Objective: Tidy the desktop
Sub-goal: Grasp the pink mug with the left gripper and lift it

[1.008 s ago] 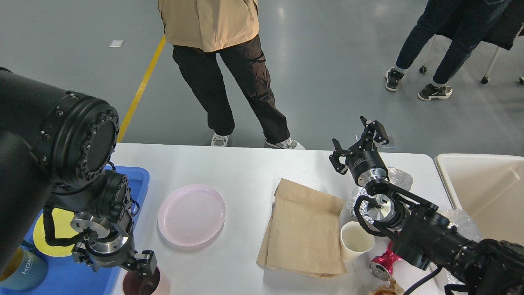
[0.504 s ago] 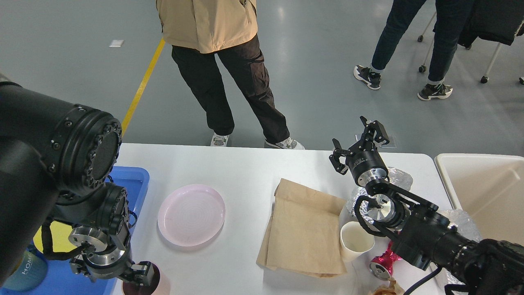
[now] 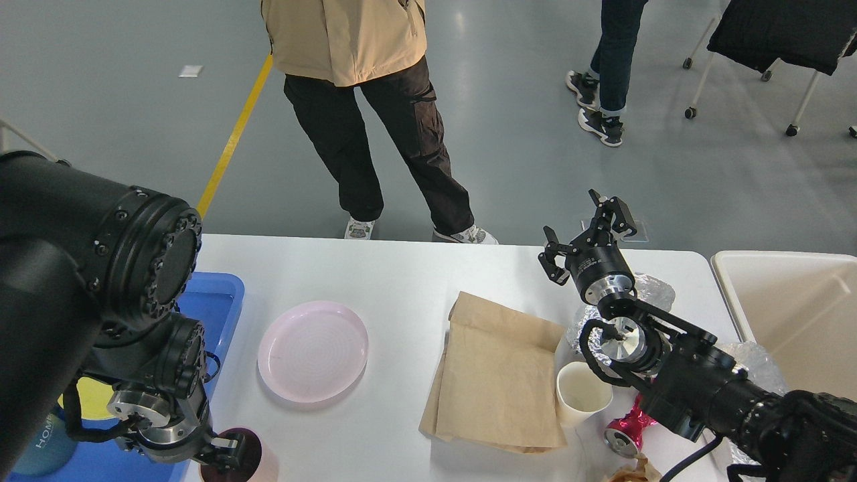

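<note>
At far left a blue tray (image 3: 221, 294) sits on the desktop (image 3: 402, 274), which spans the lower view. The left gripper (image 3: 231, 452) is down at a pink cup (image 3: 258, 462) by the near edge; its grip cannot be told. Then come a pink plate (image 3: 313, 350), a brown bag (image 3: 495, 375) and a white cup (image 3: 581, 391). The right gripper (image 3: 582, 231) hangs above the far edge, fingers spread, empty. A cream bin (image 3: 790, 314) stands rightmost.

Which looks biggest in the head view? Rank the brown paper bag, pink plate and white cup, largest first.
1. brown paper bag
2. pink plate
3. white cup, partly hidden by the right arm, yet clearly smallest.
</note>
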You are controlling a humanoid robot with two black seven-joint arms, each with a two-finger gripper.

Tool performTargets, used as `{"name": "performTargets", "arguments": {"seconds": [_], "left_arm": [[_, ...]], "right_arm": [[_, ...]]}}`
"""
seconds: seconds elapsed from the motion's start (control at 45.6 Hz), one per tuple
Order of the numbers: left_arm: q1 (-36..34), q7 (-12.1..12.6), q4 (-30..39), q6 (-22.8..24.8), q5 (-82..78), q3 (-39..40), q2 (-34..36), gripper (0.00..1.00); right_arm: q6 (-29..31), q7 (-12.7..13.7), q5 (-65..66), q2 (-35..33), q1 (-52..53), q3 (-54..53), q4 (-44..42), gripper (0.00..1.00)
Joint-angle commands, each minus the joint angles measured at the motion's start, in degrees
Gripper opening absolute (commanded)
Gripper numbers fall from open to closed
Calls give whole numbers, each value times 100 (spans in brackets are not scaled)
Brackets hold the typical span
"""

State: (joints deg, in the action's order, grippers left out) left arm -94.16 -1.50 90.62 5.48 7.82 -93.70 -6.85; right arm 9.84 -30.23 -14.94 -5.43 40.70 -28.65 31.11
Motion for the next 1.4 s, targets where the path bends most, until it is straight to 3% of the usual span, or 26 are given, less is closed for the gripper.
{"name": "performTargets", "arguments": {"seconds": [0.0,0.57,0.789,0.921,1.074,1.381], "left_arm": [[82,1,0,-276,9,27,-9,91],[302,-34,0,-443,17,141,-9,81],[310,-131,0,-443,17,141,0,57],[310,-131,0,-390,9,150,0,25],[302,-131,0,-513,17,176,8,0],[266,-96,0,-566,17,176,44,0]], "right_arm": [[0,0,0,-2,0,0,0,100],[0,0,0,-2,0,0,0,100],[0,0,0,-2,0,0,0,100],[0,0,0,7,0,0,0,100],[0,0,0,-2,0,0,0,100],[0,0,0,-2,0,0,0,100]]}}
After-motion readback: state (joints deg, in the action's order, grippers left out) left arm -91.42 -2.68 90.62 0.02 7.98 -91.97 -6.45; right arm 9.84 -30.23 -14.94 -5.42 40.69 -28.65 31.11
